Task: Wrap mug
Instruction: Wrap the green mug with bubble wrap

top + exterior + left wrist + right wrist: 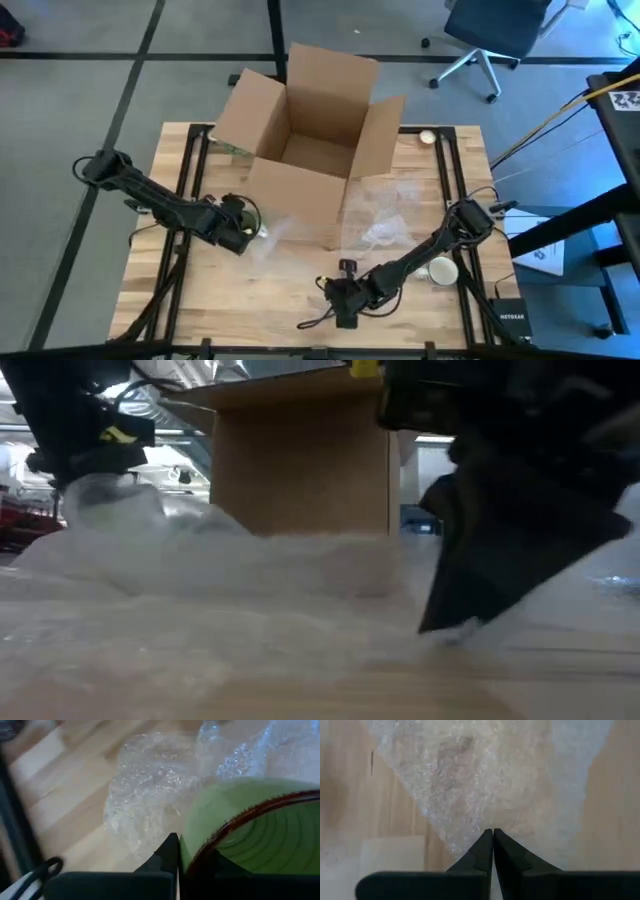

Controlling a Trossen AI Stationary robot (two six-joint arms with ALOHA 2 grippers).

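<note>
On the worktop (200, 290), near the box (310, 130), bubble wrap (375, 225) lies spread. Left tool (178, 851) pinches the green mug (250, 825) by its rim at the wrap's left edge — fingers pressed onto it. Right tool (493, 842), fingers pressed together, pins the wrap's near corner, seemingly pinching it. The step looks like setting the mug on the sheet — next, folding that corner over the mug.

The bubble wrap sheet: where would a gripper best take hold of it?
Pinch the bubble wrap at a free edge lying flat on the table, coming low from the front; it is thin and limp. The right gripper is pinched there, while the left gripper holds the green mug.
</note>
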